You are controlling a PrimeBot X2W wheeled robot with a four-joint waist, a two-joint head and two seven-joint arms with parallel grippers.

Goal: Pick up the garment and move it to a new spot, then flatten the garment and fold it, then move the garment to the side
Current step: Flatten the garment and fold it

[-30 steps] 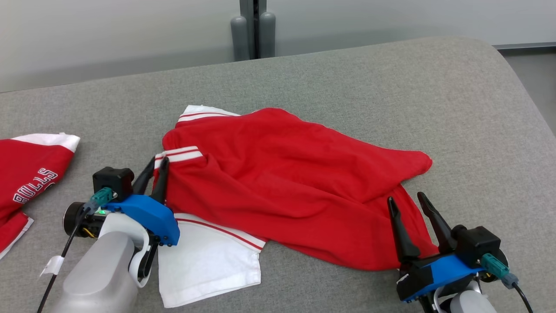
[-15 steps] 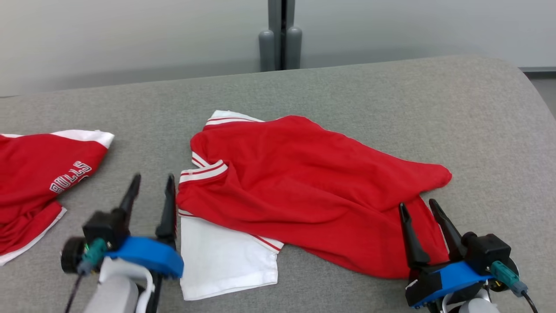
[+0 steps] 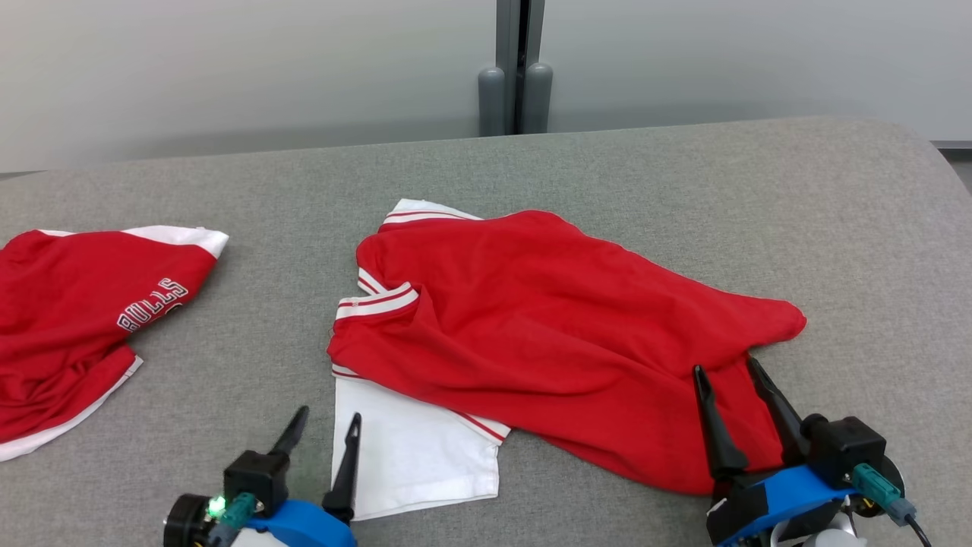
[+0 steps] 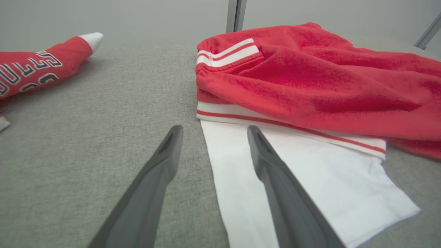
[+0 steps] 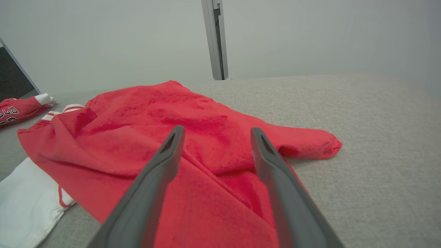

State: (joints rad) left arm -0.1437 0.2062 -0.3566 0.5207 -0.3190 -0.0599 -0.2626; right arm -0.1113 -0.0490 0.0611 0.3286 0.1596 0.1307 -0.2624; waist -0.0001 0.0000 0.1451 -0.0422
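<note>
Released striped cuff (image 3: 377,300); my left claw (image 3: 329,414) has drawn back, fingers spread, empty, beside white sleeve (image 3: 414,456). Right claw (image 3: 724,365) spread wide over garment (image 3: 562,319), which lies crumpled mid grey surface (image 3: 683,175).

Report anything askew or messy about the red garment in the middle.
The red garment lies rumpled and skewed on the grey surface: deep folds run across it, one end tapers to a bunched tip, and a white panel sticks out from under its near edge.
</note>
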